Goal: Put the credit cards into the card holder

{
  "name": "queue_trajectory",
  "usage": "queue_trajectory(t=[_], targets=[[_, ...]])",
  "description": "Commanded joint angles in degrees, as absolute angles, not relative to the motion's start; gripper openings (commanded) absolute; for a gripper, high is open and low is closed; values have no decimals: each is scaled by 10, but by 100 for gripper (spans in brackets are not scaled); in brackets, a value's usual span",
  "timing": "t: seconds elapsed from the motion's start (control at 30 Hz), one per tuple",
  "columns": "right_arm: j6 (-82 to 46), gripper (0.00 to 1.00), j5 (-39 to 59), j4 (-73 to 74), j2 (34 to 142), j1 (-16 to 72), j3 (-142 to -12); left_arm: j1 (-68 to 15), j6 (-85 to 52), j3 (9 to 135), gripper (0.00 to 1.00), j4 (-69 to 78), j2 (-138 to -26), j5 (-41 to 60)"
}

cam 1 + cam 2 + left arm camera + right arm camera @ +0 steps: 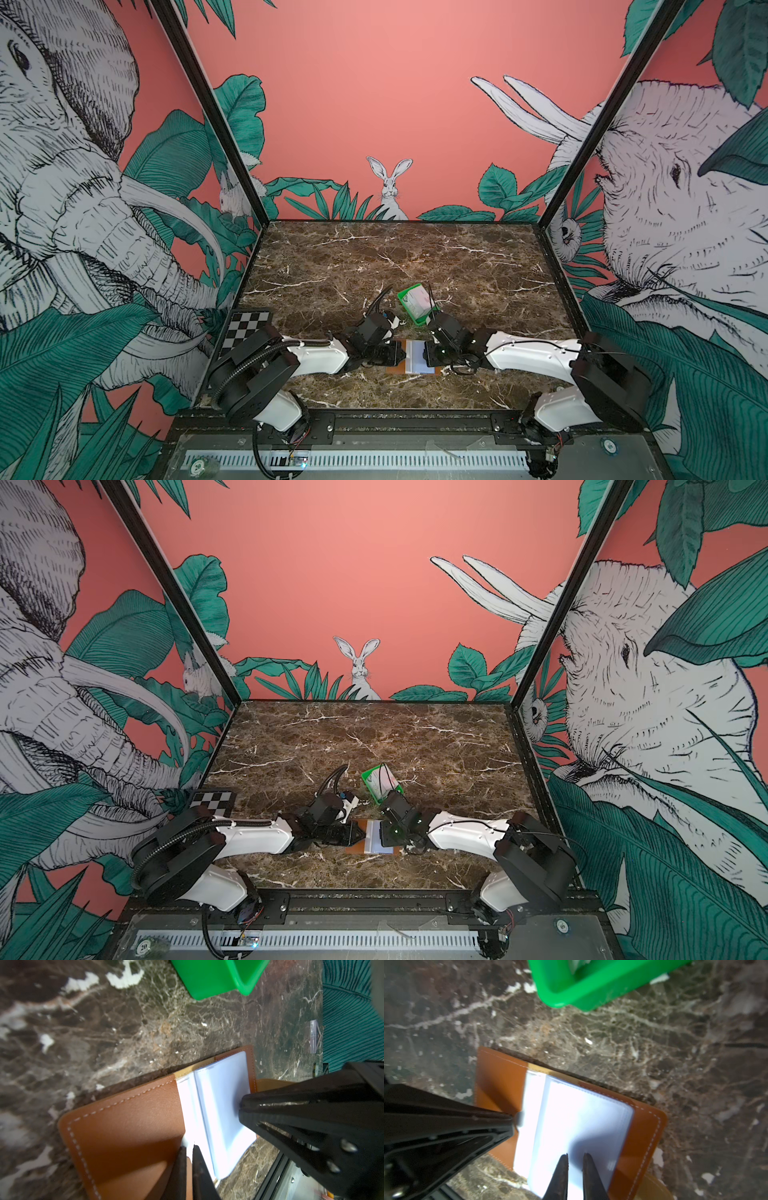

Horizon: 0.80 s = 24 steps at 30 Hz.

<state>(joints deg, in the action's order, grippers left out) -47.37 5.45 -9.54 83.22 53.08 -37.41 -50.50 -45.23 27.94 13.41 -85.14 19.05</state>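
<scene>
A: Holder?
B: card holder [412,358] lies open between both grippers, long axis arm to arm. left gripper [188,1150] nearly shut, pinching a sleeve edge. right gripper [575,1157] tips close together on sleeves.
A: Cards?
B: credit cards [417,301] in green tray [402,300], beyond both grippers.

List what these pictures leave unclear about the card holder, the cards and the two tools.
- Card holder: both top views, its ends hidden under the arms.
- Sleeves: glare and blur; whether a card is inside, unclear.
- Credit cards in the green tray: too small to count; tray cut off in wrist views.
- Left tool, right tool: whether they pinch a sleeve, unclear.
</scene>
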Motion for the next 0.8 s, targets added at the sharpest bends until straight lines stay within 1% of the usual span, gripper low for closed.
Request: queue_trajectory(t=[0.0,0.23,0.4,0.63,0.77], targets=[[-471,15,33,-119,841,528,-388,-507,-455,274,11,126,-835,181],[-457,16,65,-83,800,529,-369,-507,-459,271,11,131,-836,178],[-464,16,36,-124,811,528,-374,-508,-471,263,11,137,-829,177],[-465,16,26,-139,837,528,-392,-507,-501,239,12,170,-810,174],[-450,16,20,-143,818,529,-402,-507,-497,250,13,160,-800,172]])
